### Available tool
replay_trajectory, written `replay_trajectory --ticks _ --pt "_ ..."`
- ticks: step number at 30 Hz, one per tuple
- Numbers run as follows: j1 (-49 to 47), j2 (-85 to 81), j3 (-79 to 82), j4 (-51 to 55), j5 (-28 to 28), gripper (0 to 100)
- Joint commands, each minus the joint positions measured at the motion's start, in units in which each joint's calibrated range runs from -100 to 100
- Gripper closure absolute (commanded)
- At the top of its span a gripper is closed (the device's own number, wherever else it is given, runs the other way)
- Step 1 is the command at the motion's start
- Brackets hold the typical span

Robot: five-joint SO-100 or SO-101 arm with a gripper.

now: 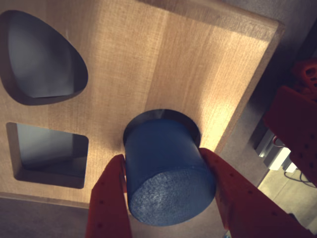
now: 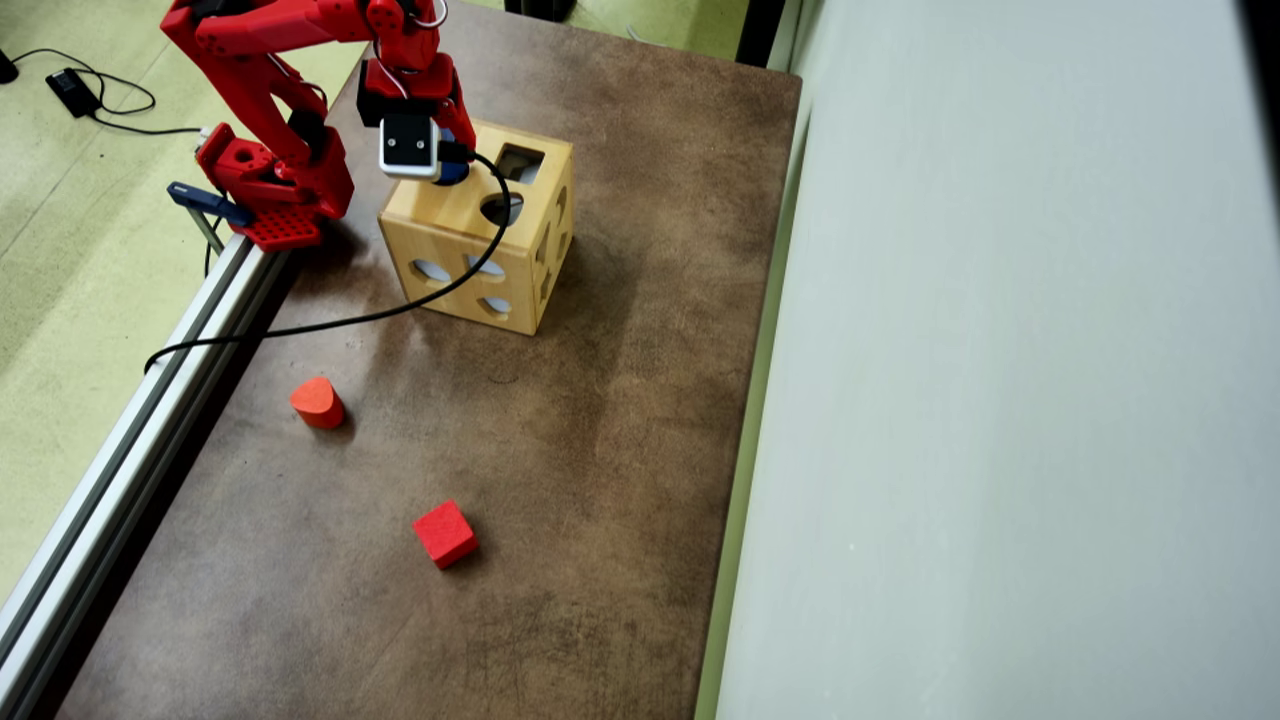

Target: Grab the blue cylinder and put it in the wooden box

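In the wrist view the blue cylinder (image 1: 166, 168) is clamped between my two red fingers (image 1: 111, 198), and its textured flat end faces the camera. Its far end sits at the mouth of the round hole in the top face of the wooden box (image 1: 163, 59). My gripper (image 1: 161, 156) is shut on it. In the overhead view the gripper (image 2: 445, 165) hangs over the far-left part of the top of the wooden box (image 2: 450, 235). Only a sliver of the blue cylinder (image 2: 453, 173) shows there, below the wrist camera.
The box top also has a rounded-wedge hole (image 1: 39, 59) and a square hole (image 1: 49, 153). A red rounded-wedge block (image 2: 317, 402) and a red cube (image 2: 445, 533) lie on the brown table (image 2: 600, 450). An aluminium rail (image 2: 150, 400) and the arm base (image 2: 270, 190) are at left, with a black cable (image 2: 350, 320) trailing.
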Motion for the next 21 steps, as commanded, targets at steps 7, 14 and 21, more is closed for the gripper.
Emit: replay_trajectory --ticks 7,14,21 --pt "-0.42 -1.45 -0.03 0.26 -0.29 68" --pt "-0.42 -4.34 -0.3 0.34 -0.29 69" --pt "-4.21 -7.48 -0.12 0.34 -0.24 69"
